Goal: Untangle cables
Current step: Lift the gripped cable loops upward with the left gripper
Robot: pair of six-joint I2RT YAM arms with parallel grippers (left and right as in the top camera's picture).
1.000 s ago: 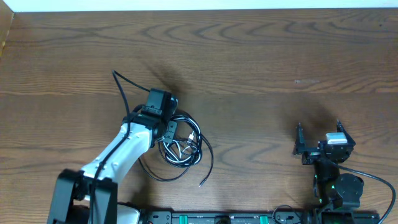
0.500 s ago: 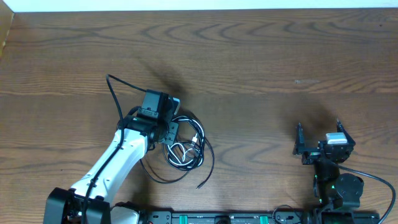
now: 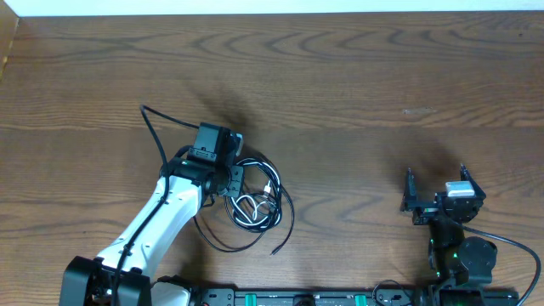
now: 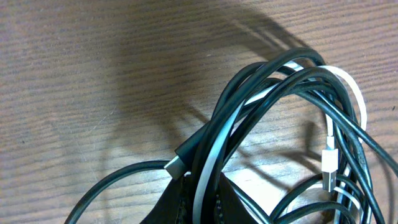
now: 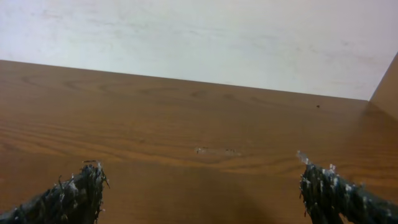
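The left hand is clamped on the cables, a black-and-white tangle lying on the desk at its 5 o'clock, with one black tail trailing out to 5 o'clock, while the right hand, well apart at 3 o'clock, has its fingers wide apart and holds nothing.

The left hand hides part of the cables overhead; its wrist view crops them.

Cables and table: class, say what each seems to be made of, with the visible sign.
Black cables: likely rubbery plastic sheath, smooth, with a soft sheen on the bends. White cable: likely similar plastic, glossy, with a moulded plug. Table: wood or wood-look laminate, matte; grain lines show.
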